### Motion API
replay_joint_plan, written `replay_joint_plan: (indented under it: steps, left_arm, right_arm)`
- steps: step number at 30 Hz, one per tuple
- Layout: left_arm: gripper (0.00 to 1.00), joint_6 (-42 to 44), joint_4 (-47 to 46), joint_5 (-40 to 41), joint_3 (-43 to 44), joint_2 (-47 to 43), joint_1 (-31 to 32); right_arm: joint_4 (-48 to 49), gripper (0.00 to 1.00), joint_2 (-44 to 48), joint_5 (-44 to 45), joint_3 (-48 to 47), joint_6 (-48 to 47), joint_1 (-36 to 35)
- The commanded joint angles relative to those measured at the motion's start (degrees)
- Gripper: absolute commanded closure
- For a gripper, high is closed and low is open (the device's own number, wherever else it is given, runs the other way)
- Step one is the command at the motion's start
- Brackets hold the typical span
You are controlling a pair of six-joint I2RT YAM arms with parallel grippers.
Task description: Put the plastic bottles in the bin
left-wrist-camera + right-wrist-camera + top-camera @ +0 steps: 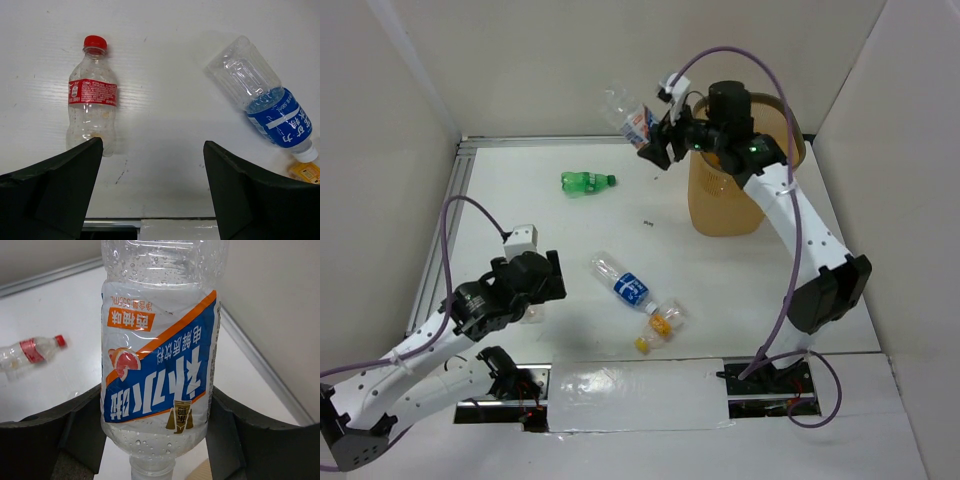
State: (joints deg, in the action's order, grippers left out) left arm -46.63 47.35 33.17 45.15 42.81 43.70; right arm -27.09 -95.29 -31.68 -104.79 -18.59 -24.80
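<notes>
Clear, likely slick plastic is what my right claw (155, 410) pinches; the orange-and-blue bottle (632, 118) hangs beside the bin (725, 215), not over it; loosening now would drop it outside; my left claw (152, 185) gapes empty.

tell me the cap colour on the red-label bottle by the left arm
Red. The cap shows best in the left wrist view.

Bright, even light — soft shadows, sharp focus, faint sheen on near strip (630, 385).
</notes>
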Motion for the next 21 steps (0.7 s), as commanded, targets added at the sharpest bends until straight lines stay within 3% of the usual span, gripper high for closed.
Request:
replay_joint_plan:
  steps: [1, 7, 15, 17, 19, 20, 21]
  left_arm:
    - [0.06, 1.02, -3.84, 0.85, 0.99, 1.57, -0.11]
    - [0.01, 0.41, -10.94, -4.24, 1.00, 4.82, -0.11]
    - [0.01, -15.91, -17.65, -10.84, 0.38, 13.08, -0.11]
    - [0.01, -18.13, -17.65, -10.84, 0.99, 16.24, -0.11]
    - [0.01, -21.91, -17.65, -11.37, 1.52, 18.35, -0.11]
    - [0.01, -23.40, -17.65, -11.37, 2.13, 20.45, -0.11]
    - [0.01, -26.20, -17.65, -11.37, 2.66, 21.52, -0.11]
  right_arm:
    - [0.10, 0.81, 3.08, -2.51, -2.52, 2.51, 2.73]
    - [2.13, 0.81, 6.60, 1.54, -0.07, 5.49, 11.77]
    - [-0.94, 0.79, 6.08, -0.40, 1.96, 6.20, 25.48]
    - [-1.91, 0.65, 5.55, -2.50, 2.66, 5.32, 26.81]
    - [-3.31, 0.36, 5.02, -3.99, 3.27, 3.13, 28.39]
    - [-3.84, 0.16, 4.50, -4.00, 3.28, 2.42, 28.92]
    - [-4.37, 0.08, 4.49, -4.87, 3.28, 2.42, 29.97]
